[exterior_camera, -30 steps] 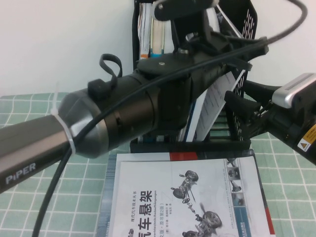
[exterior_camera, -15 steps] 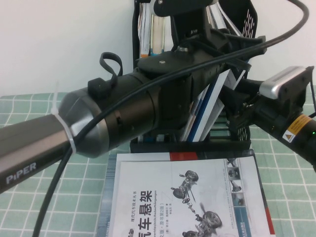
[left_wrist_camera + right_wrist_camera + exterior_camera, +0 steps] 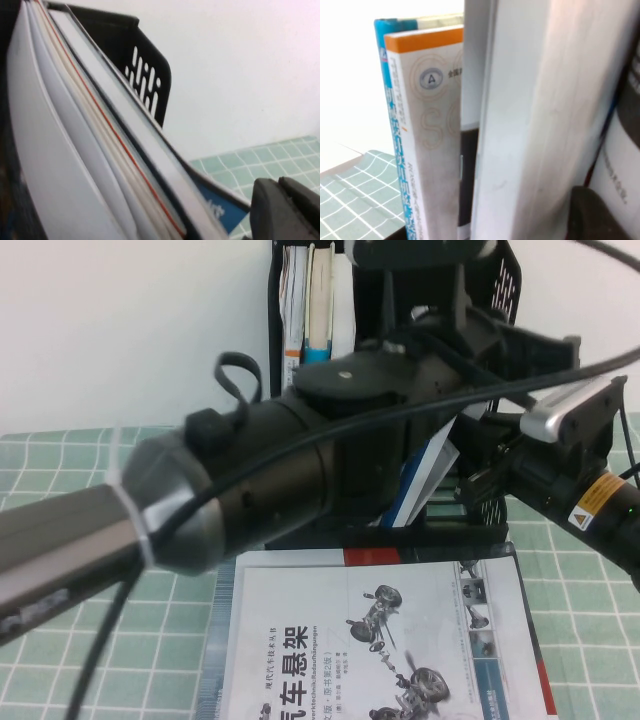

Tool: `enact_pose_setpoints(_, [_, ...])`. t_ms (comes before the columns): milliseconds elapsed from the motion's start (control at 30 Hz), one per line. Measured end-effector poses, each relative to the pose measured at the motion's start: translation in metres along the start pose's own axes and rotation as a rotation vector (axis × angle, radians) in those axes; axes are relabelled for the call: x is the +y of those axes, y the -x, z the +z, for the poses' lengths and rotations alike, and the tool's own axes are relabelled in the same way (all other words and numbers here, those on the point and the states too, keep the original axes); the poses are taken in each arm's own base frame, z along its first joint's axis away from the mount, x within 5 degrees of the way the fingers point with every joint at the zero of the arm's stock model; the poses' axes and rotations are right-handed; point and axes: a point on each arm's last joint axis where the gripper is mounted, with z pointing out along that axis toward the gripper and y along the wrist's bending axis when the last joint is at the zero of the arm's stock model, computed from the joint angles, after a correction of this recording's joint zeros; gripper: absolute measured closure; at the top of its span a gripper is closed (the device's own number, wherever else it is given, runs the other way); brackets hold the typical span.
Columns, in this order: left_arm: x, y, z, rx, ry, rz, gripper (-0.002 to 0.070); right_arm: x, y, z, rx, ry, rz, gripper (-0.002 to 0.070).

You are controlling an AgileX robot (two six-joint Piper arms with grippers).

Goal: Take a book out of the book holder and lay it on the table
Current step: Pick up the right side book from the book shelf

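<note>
Books leaned in the book holder (image 3: 505, 285); my right claw (image 3: 592, 215) had reached in from the right, pinching a white leaning volume. Left claw (image 3: 285, 210) hovered beside them, fingers unreadable.

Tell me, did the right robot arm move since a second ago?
Yes. The right arm has come in from the table's right edge toward the black book holder, its pincer now reaching among the leaning books. The left pincer is beside them.

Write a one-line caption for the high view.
The right arm reaches into the book holder; a car-suspension book lies on the table.
</note>
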Motion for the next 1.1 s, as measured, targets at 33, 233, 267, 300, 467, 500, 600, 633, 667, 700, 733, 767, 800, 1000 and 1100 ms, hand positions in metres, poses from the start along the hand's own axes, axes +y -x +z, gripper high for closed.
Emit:
enact_pose_setpoints(33, [-0.001,0.004,-0.003,-0.009,-0.004,0.009,0.0677,0.0,0.001,0.0,0.002,-0.002,-0.001,0.0636])
enact_pose_setpoints(233, [-0.008,0.042,-0.04,-0.109,-0.048,0.1,0.0678,0.005,0.032,-0.008,-0.03,-0.037,-0.058,0.0646])
enact_pose_setpoints(267, [-0.009,0.05,-0.048,-0.129,-0.055,0.115,0.0678,0.006,0.041,-0.01,-0.053,-0.042,-0.084,0.0646])
enact_pose_setpoints(300, [-0.01,0.055,-0.055,-0.146,-0.06,0.125,0.0678,0.008,0.053,-0.013,-0.09,-0.053,-0.107,0.0647])
enact_pose_setpoints(467, [-0.011,0.088,-0.094,-0.248,-0.061,0.182,0.0678,0.022,0.121,-0.04,-0.309,-0.096,-0.187,0.065])
enact_pose_setpoints(500, [-0.01,0.094,-0.103,-0.271,-0.048,0.197,0.0678,0.026,0.132,-0.046,-0.339,-0.099,-0.212,0.065])
enact_pose_setpoints(600, [-0.003,0.112,-0.13,-0.335,0.015,0.245,0.0678,0.036,0.159,-0.065,-0.369,-0.13,-0.291,0.065])
enact_pose_setpoints(633, [-0.001,0.117,-0.137,-0.35,0.043,0.264,0.0678,0.038,0.164,-0.069,-0.366,-0.136,-0.31,0.065])
enact_pose_setpoints(667, [0.003,0.122,-0.145,-0.367,0.084,0.278,0.0677,0.041,0.171,-0.075,-0.362,-0.141,-0.333,0.065])
enact_pose_setpoints(700, [0.008,0.127,-0.153,-0.382,0.132,0.29,0.0677,0.045,0.177,-0.08,-0.354,-0.142,-0.361,0.065])
enact_pose_setpoints(733, [0.011,0.131,-0.162,-0.392,0.182,0.3,0.0677,0.049,0.183,-0.085,-0.346,-0.14,-0.395,0.065])
enact_pose_setpoints(767, [0.015,0.133,-0.169,-0.395,0.236,0.303,0.0677,0.052,0.189,-0.089,-0.338,-0.132,-0.43,0.065])
enact_pose_setpoints(800, [0.019,0.135,-0.176,-0.396,0.292,0.304,0.0677,0.057,0.194,-0.093,-0.327,-0.123,-0.471,0.065])
enact_pose_setpoints(1000, [0.025,0.133,-0.224,-0.358,0.505,0.248,0.0677,0.084,0.215,-0.12,-0.258,-0.009,-0.703,0.065])
enact_pose_setpoints(1100, [0.018,0.13,-0.247,-0.331,0.493,0.229,0.0677,0.1,0.211,-0.13,-0.173,0.126,-0.867,0.065])
